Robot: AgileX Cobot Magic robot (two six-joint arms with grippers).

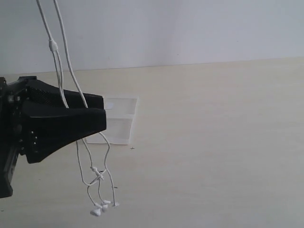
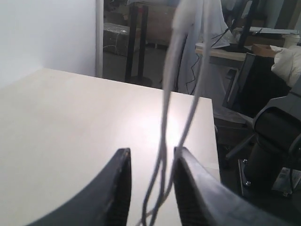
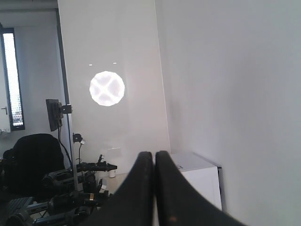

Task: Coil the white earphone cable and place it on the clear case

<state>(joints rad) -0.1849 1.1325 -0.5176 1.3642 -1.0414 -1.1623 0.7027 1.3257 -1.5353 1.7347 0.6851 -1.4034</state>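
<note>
The left gripper (image 2: pixel 151 155) holds its jaws partway apart, with a clear gap between the two black fingers. The white earphone cable (image 2: pixel 169 75) runs through that gap as several thin strands. One strand lies close against the inner face of one finger, and the others hang free in the middle. Nothing shows the jaws pinching the wire.

Above the left jaws the strands climb steeply and leave the top of the exterior view, passing a small white slider (image 1: pixel 53 46) where two of them join. What carries them up there is out of sight. Below the jaws the strands drop in loose loops to a small tangle (image 1: pixel 97 174). Lower still they end in the earbuds (image 1: pixel 97 212), which hang together down at the desk (image 1: pixel 213 142). I cannot tell whether the earbuds touch the desk.

The clear case (image 1: pixel 121 118) lies flat on the desk just beyond the tips of the left jaws. Its near side is hidden behind them, and no part of the cable rests on it.

The right gripper (image 3: pixel 154 155) has its jaws pressed together, fingertip against fingertip. They point towards a white wall, well away from the case. No wire shows between or around them in the right wrist view.
</note>
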